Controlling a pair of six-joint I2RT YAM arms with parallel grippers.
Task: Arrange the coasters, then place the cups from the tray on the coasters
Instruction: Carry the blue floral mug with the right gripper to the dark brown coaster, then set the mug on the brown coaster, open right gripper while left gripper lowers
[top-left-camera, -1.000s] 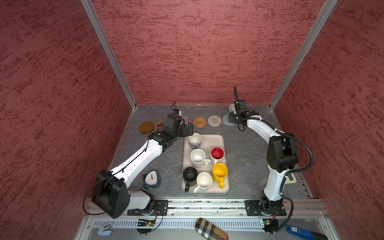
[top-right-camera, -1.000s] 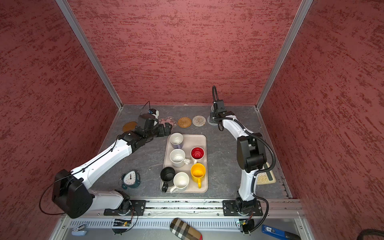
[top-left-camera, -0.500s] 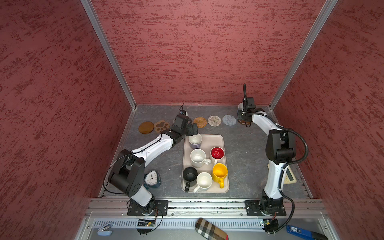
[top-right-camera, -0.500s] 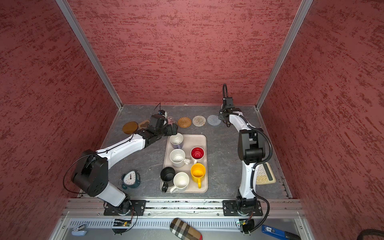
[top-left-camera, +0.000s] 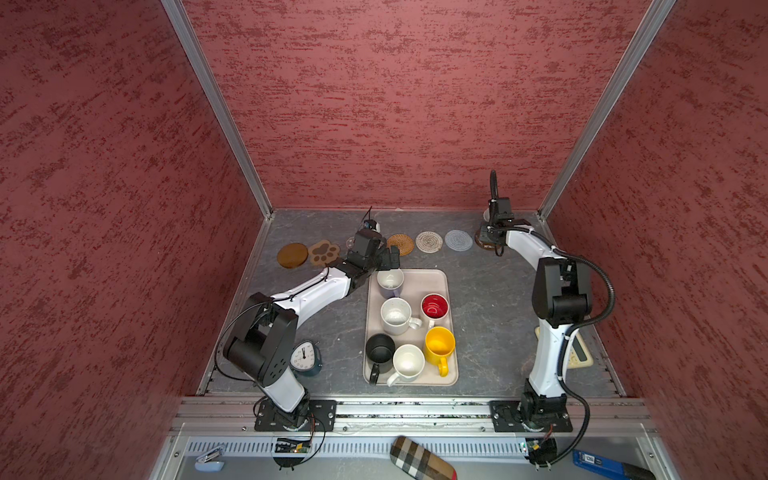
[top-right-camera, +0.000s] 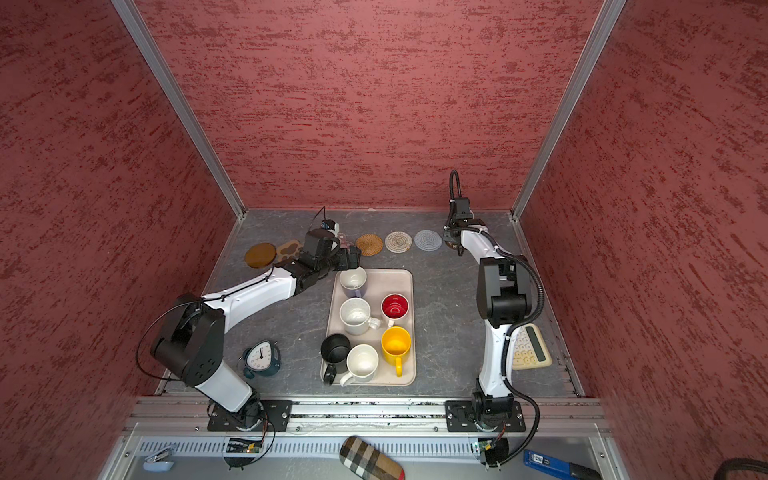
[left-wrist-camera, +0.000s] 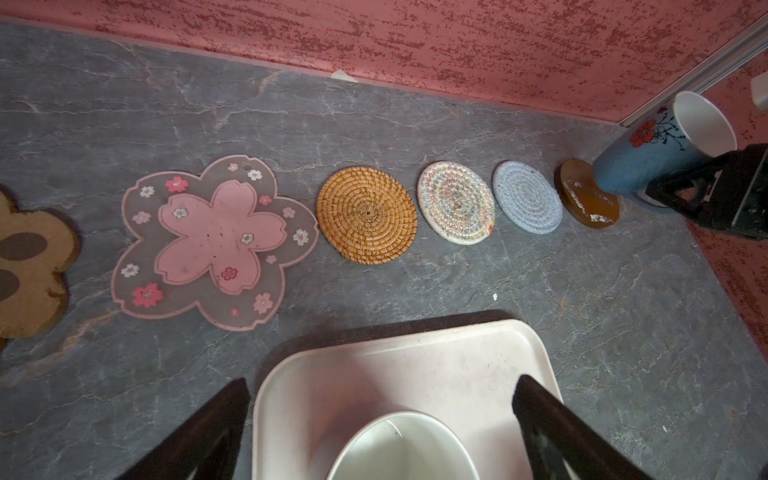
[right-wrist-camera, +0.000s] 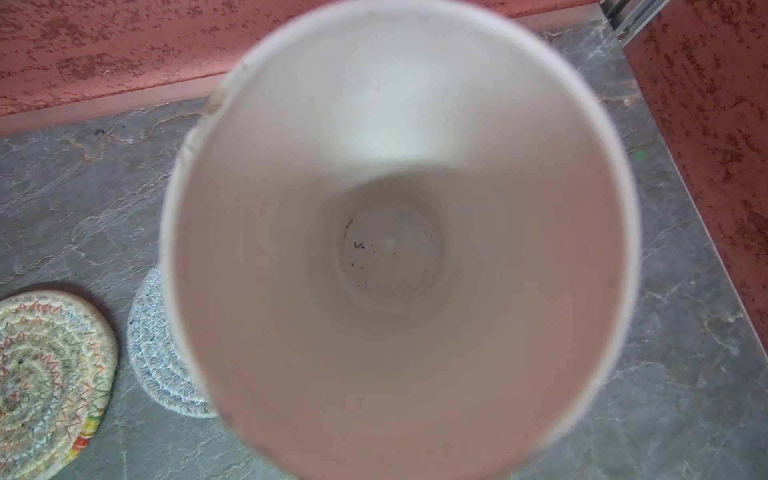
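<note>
Right fingers (left-wrist-camera: 708, 178) tight on blue cup (left-wrist-camera: 636, 166)

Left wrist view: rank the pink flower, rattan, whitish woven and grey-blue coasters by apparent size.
1. pink flower coaster
2. rattan coaster
3. whitish woven coaster
4. grey-blue coaster
The three rounds seem to recede from this camera in that order, so their real sizes may be closer than they look.
</note>
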